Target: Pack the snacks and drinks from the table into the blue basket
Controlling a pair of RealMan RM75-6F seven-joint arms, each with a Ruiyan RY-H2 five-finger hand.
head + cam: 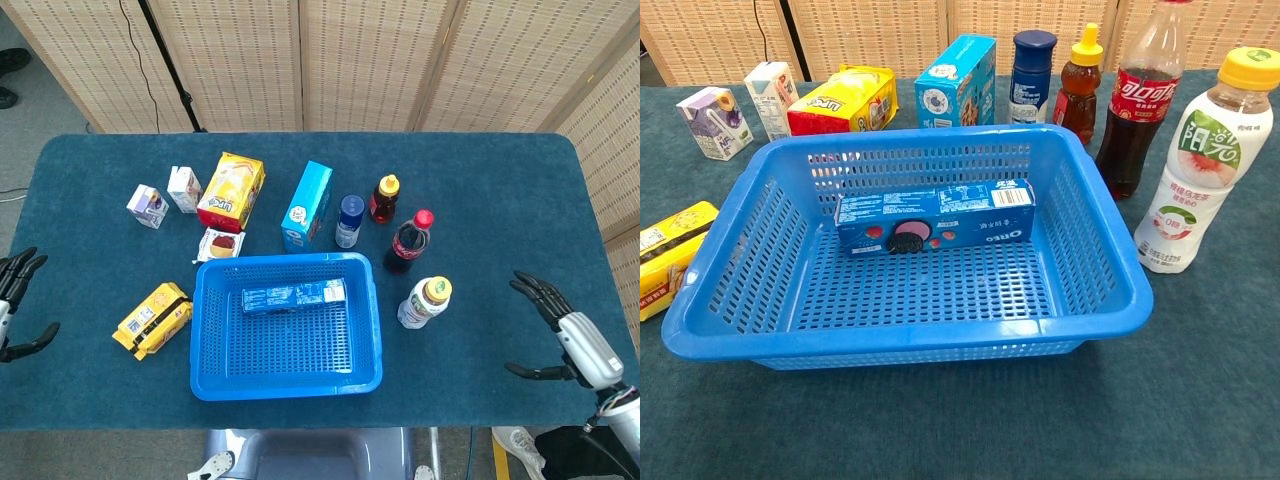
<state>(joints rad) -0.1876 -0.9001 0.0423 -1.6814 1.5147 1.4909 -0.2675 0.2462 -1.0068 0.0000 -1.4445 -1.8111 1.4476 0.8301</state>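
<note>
The blue basket [287, 375] [1110, 260] sits at the table's front centre with a blue Oreo box [294, 295] [932, 216] lying in it. Left of it lies a yellow snack pack [152, 319] [666, 255]. Behind it stand a yellow box [231, 191] [843, 99], a blue carton [308, 205] [956, 81], a blue can [349, 221] [1033, 62], a honey bottle [384, 198] [1079, 85], a cola bottle [409, 242] [1138, 98] and a peach drink bottle [424, 303] [1199, 162]. My left hand [12, 305] is open at the far left edge. My right hand [565, 336] is open at the front right.
Two small milk cartons [147, 206] [184, 188] stand at the back left, seen in the chest view as a purple carton [714, 122] and a white carton [770, 98]. A small red-and-white packet [220, 243] lies behind the basket. Woven screens stand behind the table.
</note>
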